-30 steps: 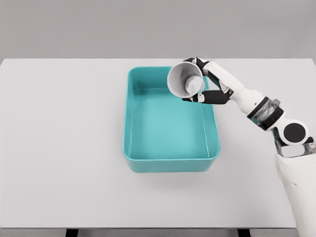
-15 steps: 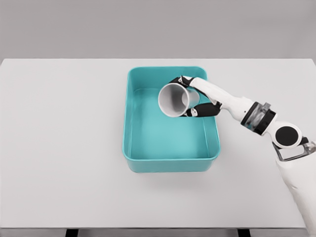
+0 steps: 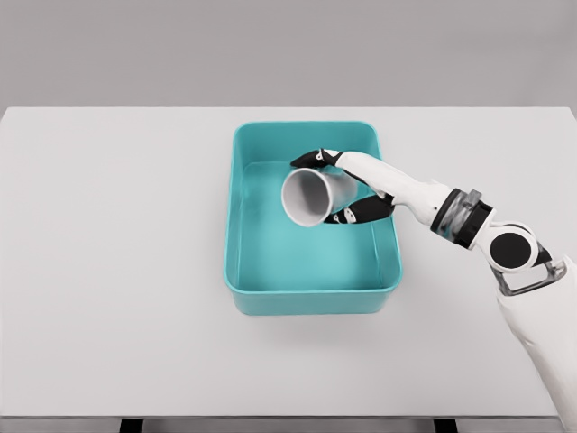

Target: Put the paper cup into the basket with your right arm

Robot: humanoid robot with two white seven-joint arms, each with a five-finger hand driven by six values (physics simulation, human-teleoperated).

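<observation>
Right hand (image 3: 353, 188) wraps the cup (image 3: 311, 196), fingers (image 3: 311, 160) curled over its wall, thumb beneath; the cup lies tipped, mouth facing left. It sits inside the basket (image 3: 242, 275), upper middle, on the table (image 3: 117, 271).

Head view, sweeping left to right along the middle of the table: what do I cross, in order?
Bare table → basket's left wall → paper cup → right hand gripping it → right forearm.

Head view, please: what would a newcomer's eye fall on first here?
The teal basket stands out at the middle of the white table. Over its inside, toward the far right, the right hand grips a white paper cup tipped on its side, mouth facing left and toward the camera. The left arm is out of view.
</observation>
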